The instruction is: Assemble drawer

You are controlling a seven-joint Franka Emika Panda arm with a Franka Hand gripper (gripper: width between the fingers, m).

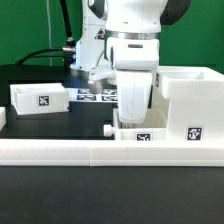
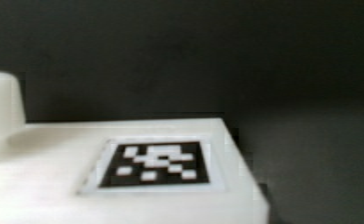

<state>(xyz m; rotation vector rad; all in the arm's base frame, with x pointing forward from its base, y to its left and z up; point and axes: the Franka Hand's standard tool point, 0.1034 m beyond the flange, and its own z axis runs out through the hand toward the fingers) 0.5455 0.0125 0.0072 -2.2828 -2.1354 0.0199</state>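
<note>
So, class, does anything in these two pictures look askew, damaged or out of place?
Nothing stands out. One tray at the exterior view's left, a second tray under the hand and the tall box all sit flat and look undamaged.

First tray [image 1: 40, 97] at the exterior view's left, second tray [image 1: 130, 133] central, just beside box [image 1: 190, 100], rail [image 1: 60, 152] in front
</note>
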